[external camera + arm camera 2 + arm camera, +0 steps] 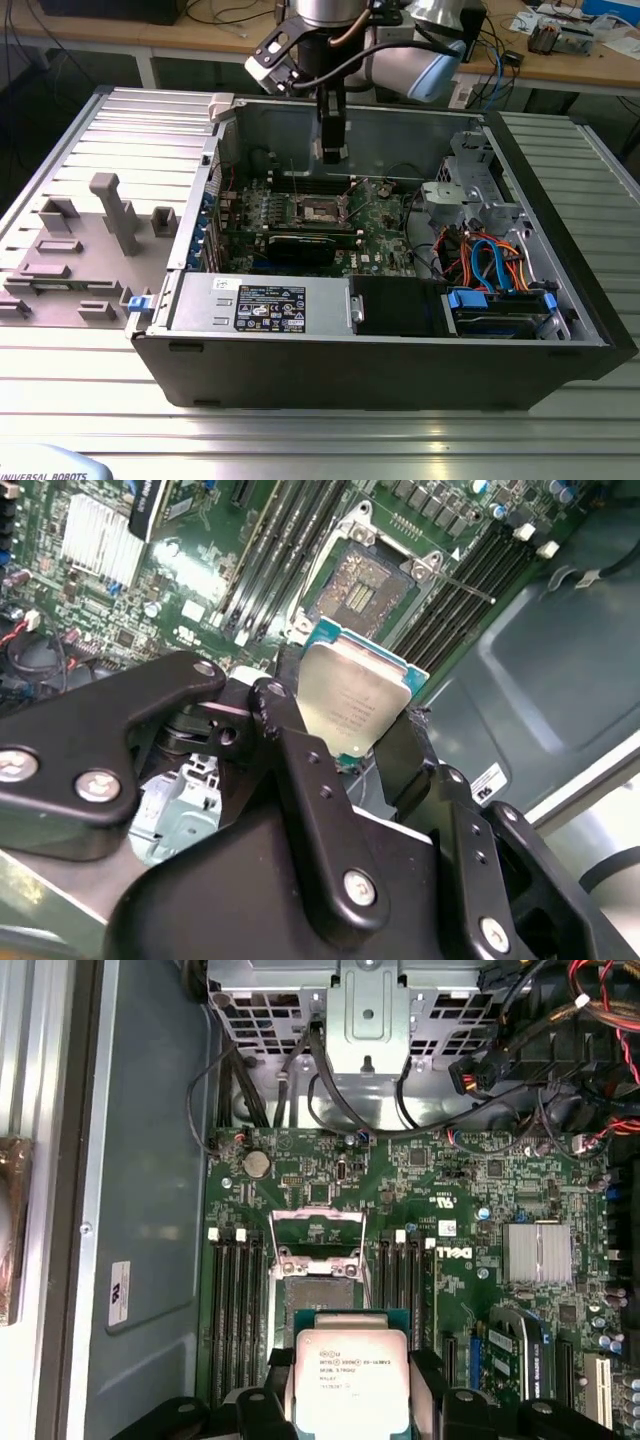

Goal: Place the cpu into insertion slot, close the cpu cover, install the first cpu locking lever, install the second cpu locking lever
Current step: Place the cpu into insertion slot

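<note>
My gripper (332, 148) hangs inside the open computer case, shut on the cpu (352, 705), a flat silver-topped square chip pinched by two edges between the black fingers (285, 730). In the first wrist view the cpu (350, 1378) hovers above the board and covers one end of the insertion slot (318, 1295). The insertion slot (365, 580) lies bare, its brownish-gold centre showing. Beyond the socket, the cpu cover (318, 1228) is swung up and open. A thin lever rod (465, 585) sticks out beside the socket. In the exterior view the socket (318, 210) lies below the gripper.
Long memory slots (235, 1300) flank the socket on both sides. A black card (305, 245) lies in front of it, with a power supply (260, 300) beyond that. A drive cage (470, 190) and cables (490, 260) fill the exterior view's right. A grey fixture plate (80, 250) lies outside, left.
</note>
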Available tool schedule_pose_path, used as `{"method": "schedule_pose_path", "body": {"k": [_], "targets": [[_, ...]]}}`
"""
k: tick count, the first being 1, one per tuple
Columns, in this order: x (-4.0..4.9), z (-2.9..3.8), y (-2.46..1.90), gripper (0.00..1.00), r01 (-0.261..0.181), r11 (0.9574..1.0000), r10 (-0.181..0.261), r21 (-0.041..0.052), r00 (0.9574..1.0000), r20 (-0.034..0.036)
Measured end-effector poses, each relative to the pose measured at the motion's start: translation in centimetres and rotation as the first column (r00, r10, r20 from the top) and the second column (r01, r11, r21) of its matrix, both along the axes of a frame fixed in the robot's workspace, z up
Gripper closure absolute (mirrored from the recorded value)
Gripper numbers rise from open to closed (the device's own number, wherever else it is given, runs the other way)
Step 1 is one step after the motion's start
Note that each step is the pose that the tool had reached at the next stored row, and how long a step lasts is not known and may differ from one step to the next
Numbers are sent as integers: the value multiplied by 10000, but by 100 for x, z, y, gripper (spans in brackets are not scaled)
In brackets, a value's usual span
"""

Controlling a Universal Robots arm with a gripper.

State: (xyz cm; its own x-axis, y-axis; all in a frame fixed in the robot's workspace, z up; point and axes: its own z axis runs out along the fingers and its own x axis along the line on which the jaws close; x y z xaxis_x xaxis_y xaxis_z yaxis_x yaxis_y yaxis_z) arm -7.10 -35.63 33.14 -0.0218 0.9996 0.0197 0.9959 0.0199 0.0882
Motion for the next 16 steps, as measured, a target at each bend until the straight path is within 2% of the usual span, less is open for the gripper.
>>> {"method": "schedule_pose_path", "body": {"k": [7, 10, 12, 16], "targets": [[-4, -215, 56, 46, -1, 10000, 1, 0, 10000, 0], [-4, -275, 63, 46, 0, 10000, 0, -5, 10000, 5], [-4, -293, 64, 46, 2, 10000, -2, -11, 10000, 48], [-4, -401, 91, 46, 0, 10000, 0, -12, 10000, 64]]}}
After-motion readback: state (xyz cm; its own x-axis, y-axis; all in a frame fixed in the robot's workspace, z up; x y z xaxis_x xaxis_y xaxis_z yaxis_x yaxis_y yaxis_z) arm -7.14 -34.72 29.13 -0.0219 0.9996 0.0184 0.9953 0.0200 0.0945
